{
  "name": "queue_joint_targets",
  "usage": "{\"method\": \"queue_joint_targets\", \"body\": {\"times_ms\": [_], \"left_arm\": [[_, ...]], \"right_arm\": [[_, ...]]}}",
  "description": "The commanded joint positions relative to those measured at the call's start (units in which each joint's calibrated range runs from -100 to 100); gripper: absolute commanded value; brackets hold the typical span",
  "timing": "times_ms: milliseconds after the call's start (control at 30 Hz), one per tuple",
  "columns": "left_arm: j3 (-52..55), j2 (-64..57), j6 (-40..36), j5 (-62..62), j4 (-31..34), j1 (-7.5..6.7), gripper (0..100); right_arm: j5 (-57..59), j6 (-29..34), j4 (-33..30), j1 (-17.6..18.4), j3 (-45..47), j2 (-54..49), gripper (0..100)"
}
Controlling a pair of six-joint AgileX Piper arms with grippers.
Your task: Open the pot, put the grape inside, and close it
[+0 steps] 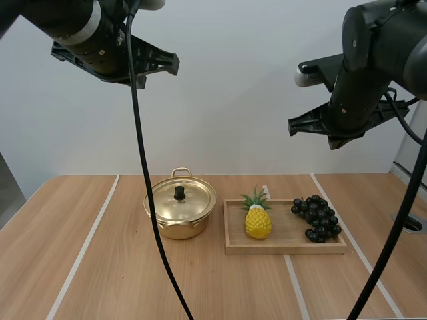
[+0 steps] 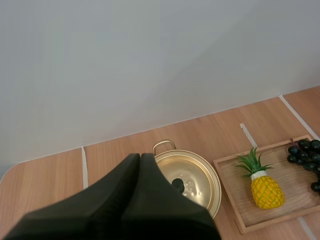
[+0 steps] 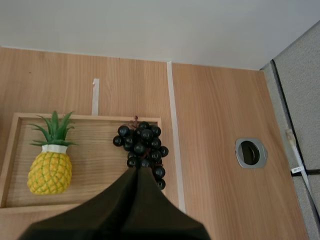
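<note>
Backed by a plain, pale grey wall point(image 1: 233, 100), evenly lit and unmarked. In front of it, a light wood-grain table point(image 1: 80, 220), crossed front to back by thin white strips point(image 1: 83, 247) and rounded at its far left corner. Set into the wood toward the right side, a round metal grommet point(image 3: 251, 153) with a dark hole. Past the table's right edge, beyond a dark seam, a speckled grey surface point(image 3: 300, 90); panel or floor, impossible to tell.
</note>
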Motion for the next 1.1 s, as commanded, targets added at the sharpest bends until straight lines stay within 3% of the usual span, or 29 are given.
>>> {"method": "queue_joint_targets", "body": {"times_ms": [0,233,467,567,633,667,733,767,800,1067], "left_arm": [[-0.37,0.23,0.13,-0.54,-1.12,0.06,2],[-0.22,3.17,0.24,2.0,-1.12,0.06,2],[-0.22,7.05,2.32,4.78,-3.41,0.06,2],[-0.22,7.52,1.59,4.78,-3.19,0.06,12],[-0.22,7.52,0.8,4.78,-3.19,0.06,41],[-0.22,7.52,0.8,4.78,-3.31,0.06,60],[-0.22,7.52,1.15,4.78,-3.43,0.06,100],[-0.22,7.52,2.12,4.78,-3.68,0.06,100],[-0.22,7.52,2.81,4.78,-3.76,0.06,100],[-0.22,8.17,3.54,4.78,-3.64,0.06,100]], "right_arm": [[0.0,0.83,-1.54,-0.15,1.97,-0.33,0],[0.0,1.29,-6.53,-0.15,2.37,-0.33,0],[0.0,1.29,-6.88,-0.15,2.37,-0.33,0],[0.0,1.94,-9.12,-0.15,2.79,-0.33,0],[0.0,5.15,-12.79,-0.15,3.59,-0.33,16],[0.0,6.12,-13.56,-0.15,3.96,-0.33,33],[0.0,6.12,-13.98,-0.15,4.3,-0.33,74],[0.0,5.64,-13.67,-0.15,4.3,-0.33,91],[0.0,4.14,-13.04,-0.15,4.3,-0.33,100],[0.0,2.74,-12.29,-0.15,4.3,-0.33,100]]}}
